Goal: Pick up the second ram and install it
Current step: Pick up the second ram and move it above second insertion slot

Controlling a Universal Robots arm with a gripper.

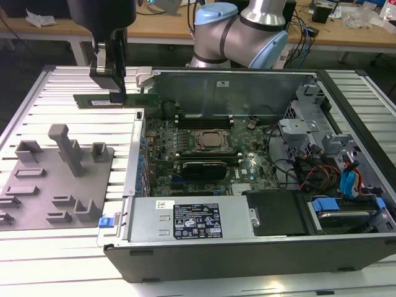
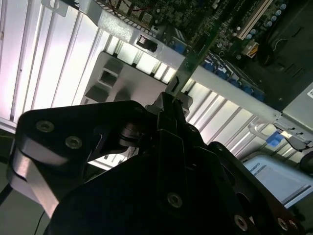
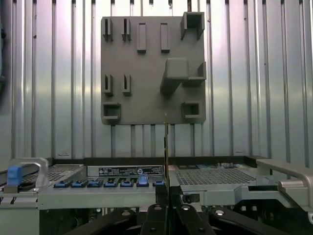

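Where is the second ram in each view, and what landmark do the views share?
Exterior view: second ram, level in the gripper, above the table on the exterior view's left.
Second wrist view: ram edge-on, reaching from the gripper toward the motherboard.
First wrist view: ram edge-on, crossing the case wall.
Shared landmark: grey fixture plate.

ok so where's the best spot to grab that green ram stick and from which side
Across its two flat faces, near mid-length along the upper long edge, coming from above. The ram stick is thin and held level on edge, so the tool clamps those faces, as it does now, leaving the lower edge free.
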